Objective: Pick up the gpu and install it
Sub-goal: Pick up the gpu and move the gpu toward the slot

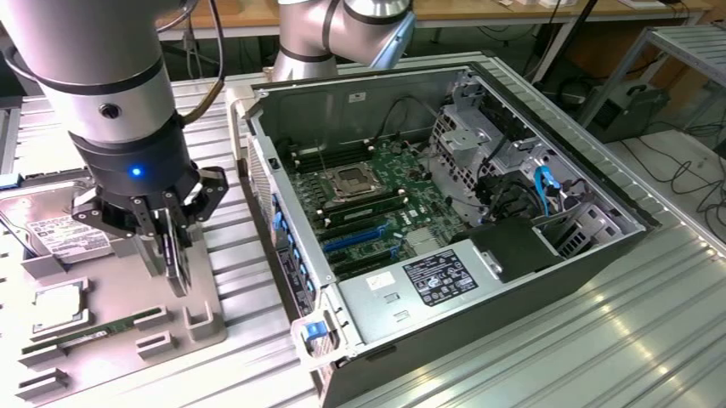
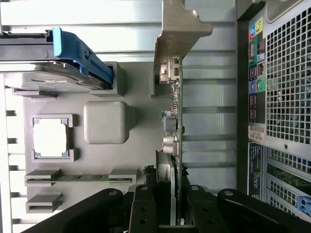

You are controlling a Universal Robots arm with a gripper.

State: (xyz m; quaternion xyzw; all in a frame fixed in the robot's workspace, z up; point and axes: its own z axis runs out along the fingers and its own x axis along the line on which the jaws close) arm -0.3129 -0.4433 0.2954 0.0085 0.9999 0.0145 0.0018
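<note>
- gpu [image 2: 177, 126] sits upright in the hand [image 2: 169, 193], whose fingers are closed on the card's upper edge; the silver bracket [image 2: 181, 29] points away from the wrist.
- In the exterior view the hand [image 1: 165, 229] holds the card [image 1: 176, 268] edge-down over the grey tray [image 1: 210, 293], on that view's left, outside the open computer case [image 1: 454, 93] and well apart from the motherboard [image 1: 375, 187].
- I cannot tell whether the card's lower edge is clear of the tray.
- Also on the tray: a hard drive [image 1: 57, 234], a processor chip [image 1: 59, 306] and a memory stick [image 1: 97, 333].
- Risk, slipping: the grip takes only a narrow strip of a thin board, so a quick swing could probably tilt it between the fingers.
- Risk, snagging: if the lower edge sits in a tray holder, a sideways move could drag the tray or bend the card.
- Risk, collision: the bracket sticks out past the board and could catch the case wall on the way in.
- Risk, bad seating: a tilted card likely misses the blue slots [image 1: 357, 238]; pressing then could strain the connector or the motherboard.
- Risk, crowding: cables [image 1: 545, 191] inside the case lie near the slot area and could be caught by the card.
</note>
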